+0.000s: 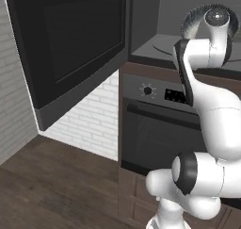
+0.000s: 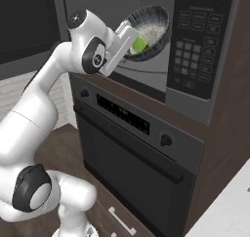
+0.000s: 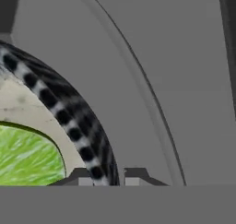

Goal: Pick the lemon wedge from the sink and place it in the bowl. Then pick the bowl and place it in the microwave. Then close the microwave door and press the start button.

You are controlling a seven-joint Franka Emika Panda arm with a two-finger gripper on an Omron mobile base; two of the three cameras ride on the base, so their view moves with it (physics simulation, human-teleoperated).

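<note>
dark simulated kitchen, brown wood floor and white brick wall behind. built-in black microwave [image 2: 195, 50] above a black oven with a bar handle [image 2: 141, 153], its large flat black microwave door [image 1: 70, 49] swung wide open to the left. held tilted inside the grey cavity, just above the round grey turntable [image 3: 152, 80]: round, wide bowl, dark streaked outside and speckled cream inside [image 2: 149, 31], with the tiny bright yellow-green lemon wedge [image 2: 140, 45] resting in its lower part. white arm's two-finger gripper [image 3: 106, 174] clamped on the bowl's rim, one dark tip on each side of the wall. judged as the placing step, bowl not yet set down. risks from here: letting go while the bowl leans this steeply, so it rolls off its edge or tips the wedge out onto the turntable; dragging the rim against the cavity wall on the way down; pulling back too flat and catching the rim. shown from the right base: keypad, display and the bowl's open mouth with the wedge. shown from the left base: the open door panel and the bowl's streaked back above the wrist. shown from the hand: rim pinched between the tips, wedge close inside, turntable edge beyond.
</note>
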